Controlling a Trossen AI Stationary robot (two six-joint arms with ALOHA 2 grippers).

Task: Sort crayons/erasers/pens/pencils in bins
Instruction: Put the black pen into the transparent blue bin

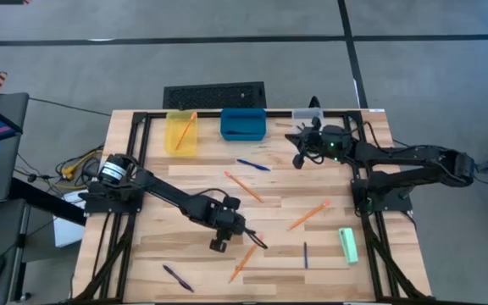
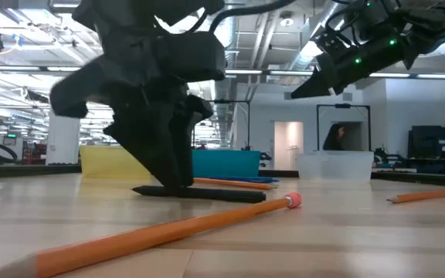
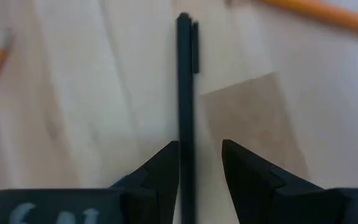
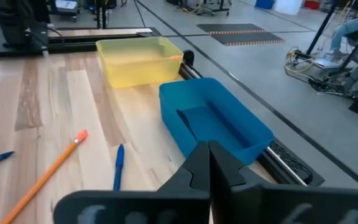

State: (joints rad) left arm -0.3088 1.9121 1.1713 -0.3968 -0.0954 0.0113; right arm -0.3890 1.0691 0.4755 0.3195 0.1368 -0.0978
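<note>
Left gripper [image 3: 197,165] down at bench [image 1: 193,254], fingers parted, straddling dark pen [image 3: 184,93]; pen lies flat on wood, one finger touching it, other just clear. Nothing held. For clean pick: centre pen between fingers, close squarely across shaft, lift level. Pencil [image 2: 153,232] lies near, avoid nudging. Blue bin [image 1: 243,124] at far edge likely destination. Right gripper [image 4: 209,163] closed, empty, waiting near blue bin.

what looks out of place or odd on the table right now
Nothing is damaged or spilled. Pens, pencils and the eraser lie loose on the table, unsorted. The left gripper stands open over a dark pen, which sits against one finger instead of centred. The right gripper hangs shut and empty near the blue bin.
</note>
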